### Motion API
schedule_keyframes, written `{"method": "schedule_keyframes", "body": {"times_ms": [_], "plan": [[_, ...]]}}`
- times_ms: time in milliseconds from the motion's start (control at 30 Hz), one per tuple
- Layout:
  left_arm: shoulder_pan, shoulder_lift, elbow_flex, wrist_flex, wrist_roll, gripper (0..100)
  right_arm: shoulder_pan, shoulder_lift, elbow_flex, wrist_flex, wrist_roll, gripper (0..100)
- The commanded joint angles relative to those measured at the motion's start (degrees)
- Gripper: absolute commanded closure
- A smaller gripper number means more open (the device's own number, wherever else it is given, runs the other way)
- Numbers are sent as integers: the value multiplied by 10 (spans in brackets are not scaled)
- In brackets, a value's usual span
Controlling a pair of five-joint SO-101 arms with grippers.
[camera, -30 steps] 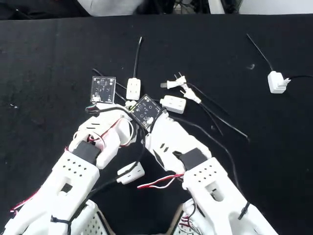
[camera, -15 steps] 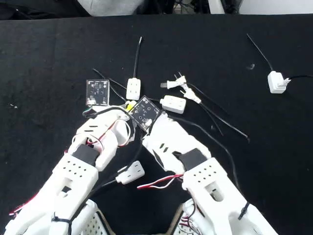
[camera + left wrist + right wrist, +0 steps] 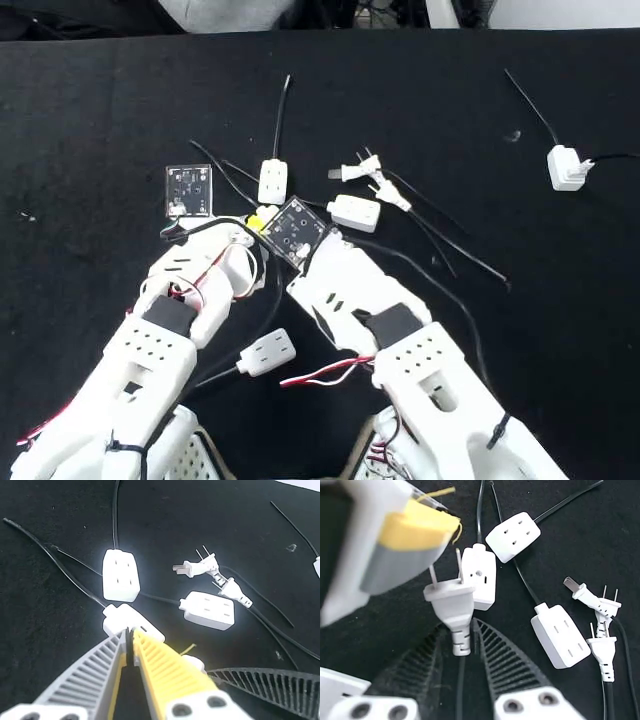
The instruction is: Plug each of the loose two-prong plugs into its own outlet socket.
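My right gripper (image 3: 460, 630) is shut on a white two-prong plug (image 3: 450, 601). Its prongs point up beside a small white socket (image 3: 479, 575) on the black table. My left gripper (image 3: 129, 632), grey and yellow, is shut with its tip at that same socket (image 3: 125, 621). From above, the left gripper (image 3: 252, 222) lies just left of the right arm's wrist board (image 3: 296, 230). Three loose plugs (image 3: 358, 170) (image 3: 390, 193) lie crossed further back. Two more sockets (image 3: 272, 182) (image 3: 355, 212) rest to the left and in front of them.
A fourth socket (image 3: 268, 352) with its cord lies between the two arms near the front. A white adapter (image 3: 567, 167) sits far right. Thin black cords (image 3: 440, 245) trail over the mat to the right of the arms.
The left arm has swung a little to the left, its wrist board drifting away from the right arm. The socket between the arms has not moved. The right arm has kept still with its plug.
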Motion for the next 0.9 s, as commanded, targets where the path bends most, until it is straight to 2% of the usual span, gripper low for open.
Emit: {"method": "schedule_keyframes", "body": {"times_ms": [0,600,733,867], "plan": [[-4,-4,-9,-7,-5,970,14,-19,-5,-15,-6,988],[-8,-26,-54,-1,-6,970,12,-19,-6,-15,-6,988],[-4,-97,-57,55,-31,970,11,-19,-5,-15,-6,988],[43,-157,-33,81,-50,970,11,-19,-5,-15,-6,988]]}}
